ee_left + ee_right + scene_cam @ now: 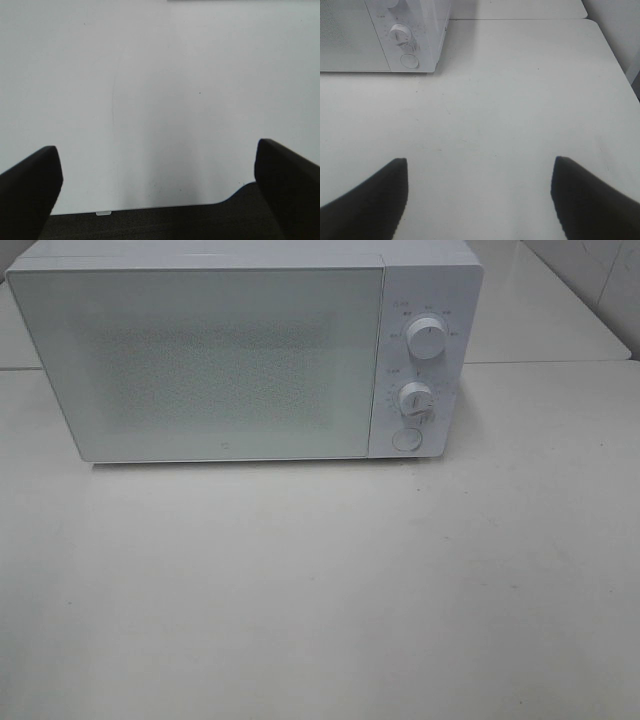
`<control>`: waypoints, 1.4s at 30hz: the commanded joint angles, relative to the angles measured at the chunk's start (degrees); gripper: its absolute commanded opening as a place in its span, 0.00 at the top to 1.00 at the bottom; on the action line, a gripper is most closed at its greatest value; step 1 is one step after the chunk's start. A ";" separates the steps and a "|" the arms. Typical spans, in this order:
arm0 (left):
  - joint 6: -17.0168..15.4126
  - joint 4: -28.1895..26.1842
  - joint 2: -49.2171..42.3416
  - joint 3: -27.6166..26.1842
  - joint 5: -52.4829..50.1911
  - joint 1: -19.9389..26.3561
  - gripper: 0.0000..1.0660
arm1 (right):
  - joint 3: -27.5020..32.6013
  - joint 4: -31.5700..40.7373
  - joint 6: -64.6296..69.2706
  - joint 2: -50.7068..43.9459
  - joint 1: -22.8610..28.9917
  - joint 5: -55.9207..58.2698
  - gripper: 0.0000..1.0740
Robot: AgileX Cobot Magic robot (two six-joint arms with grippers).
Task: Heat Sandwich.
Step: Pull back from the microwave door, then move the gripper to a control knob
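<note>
The table (pixel 320 590) is white and fills most of the exterior high view. The microwave (pixel 240 350), a white box, stands at its far side. In front of the microwave the tabletop is bare white, with faint specks. Behind the microwave a seam crosses the white surface.

The door (pixel 200 360) takes up most of the microwave's front and is shut. Its pale, finely dotted window gives no view inside. The control panel (pixel 425 370) is a narrow strip just beside the door, on the side of the right arm.

The left gripper (pixel 157 160) shows only in its wrist view. Its two dark fingers (pixel 30 190) stand wide apart over bare table with nothing between them. The table's near edge and a dark floor (pixel 165 222) lie under them, and only a sliver of the microwave's bottom edge is in that view.

The right gripper (pixel 480 162) also stands wide with nothing held. It hangs over bare table in front of the microwave, well apart from its panel corner.

On the panel sit an upper knob (pixel 427 339), a lower knob (pixel 415 399) and, lowest, a round button (pixel 406 439).

The sandwich shows in no view, so I cannot tell where it is.
</note>
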 commanded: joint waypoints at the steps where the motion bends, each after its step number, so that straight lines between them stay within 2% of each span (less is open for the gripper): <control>1: 0.40 -0.40 -4.76 0.63 -1.03 0.11 0.06 | 0.06 0.11 -0.46 -1.55 -0.23 -0.29 0.29; 10: 0.40 -0.40 -12.43 0.63 -1.03 0.11 0.06 | 0.06 0.11 -0.46 -1.55 -0.23 -0.29 0.29; 13: 0.40 -0.40 -17.59 0.63 -1.09 0.11 0.06 | 0.06 0.11 -0.46 -1.55 -0.23 -0.29 0.29; 42: 0.34 -0.63 -17.19 0.63 -1.09 0.11 0.06 | 0.06 0.11 -0.46 -1.26 -0.23 -0.29 0.29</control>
